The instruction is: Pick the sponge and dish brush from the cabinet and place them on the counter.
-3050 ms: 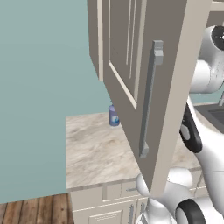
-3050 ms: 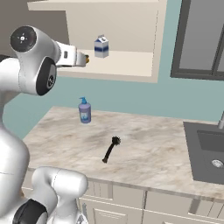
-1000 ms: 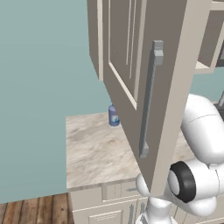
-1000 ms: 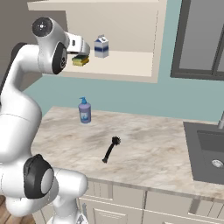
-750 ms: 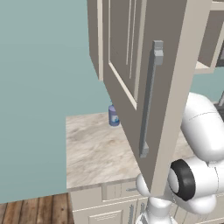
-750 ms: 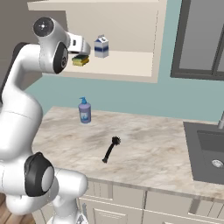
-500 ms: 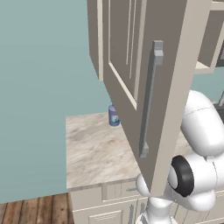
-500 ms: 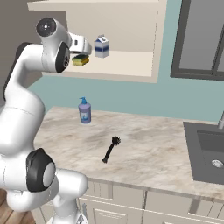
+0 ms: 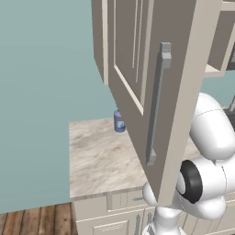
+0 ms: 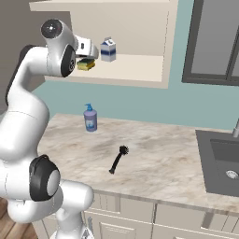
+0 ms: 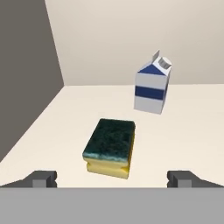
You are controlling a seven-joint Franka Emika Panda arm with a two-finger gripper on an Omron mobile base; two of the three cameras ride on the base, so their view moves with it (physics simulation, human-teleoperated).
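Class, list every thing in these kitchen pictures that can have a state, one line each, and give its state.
cabinet: door swung open
sponge: on the cabinet shelf, green side up, not gripped
dish brush: lying flat on the counter
milk carton: upright on the shelf, closed
soap bottle: upright on the counter
gripper: open, before the sponge

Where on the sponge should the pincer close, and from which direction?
Across the sponge's two long sides, coming straight in from the cabinet's open front. It lies flat, green side up, lengthwise ahead of the open pincer's fingertips, clear of the milk carton.
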